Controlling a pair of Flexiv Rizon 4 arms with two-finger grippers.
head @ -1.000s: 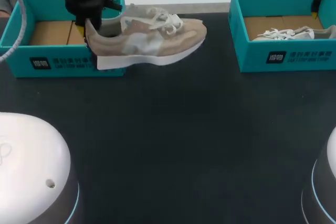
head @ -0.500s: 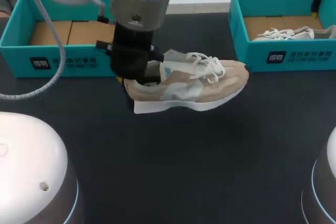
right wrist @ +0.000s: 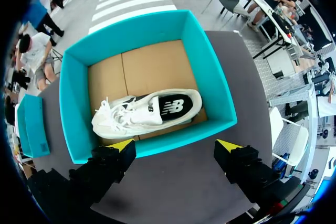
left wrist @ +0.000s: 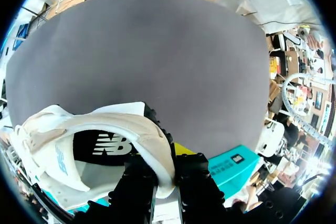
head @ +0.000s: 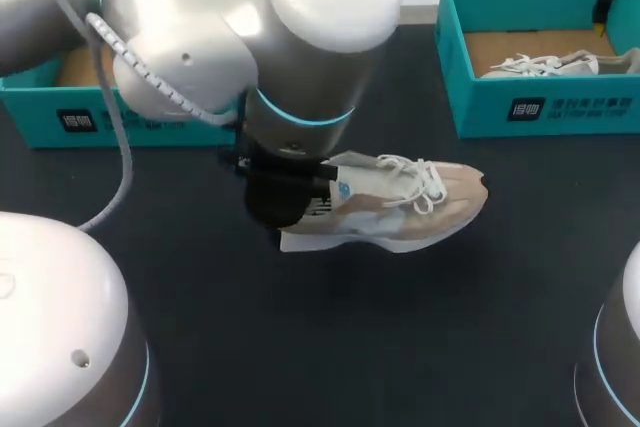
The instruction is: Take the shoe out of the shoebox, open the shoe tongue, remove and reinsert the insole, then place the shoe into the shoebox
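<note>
A beige shoe [head: 400, 204] with white laces is held level over the dark table, toe to the right; I cannot tell whether its sole touches. My left gripper [left wrist: 165, 174] is shut on the shoe's [left wrist: 105, 140] heel collar, one finger inside the opening and one outside. In the head view the left arm [head: 290, 97] covers the heel. The teal left shoebox [head: 90, 112] stands at the back left, mostly hidden by that arm. My right gripper [right wrist: 175, 148] hangs open over the near wall of the teal right shoebox [right wrist: 220, 93], where a second, white shoe [right wrist: 147, 111] lies.
The right shoebox [head: 540, 112] stands at the back right with the second shoe [head: 545, 65] in it. Dark table [head: 400, 327] stretches bare in front of the held shoe. The two arm bases [head: 60, 327] stand at the near corners.
My left arm has carried the shoe from over the left shoebox's front wall forward and to the right, down over the table's middle. The right arm has not moved.
</note>
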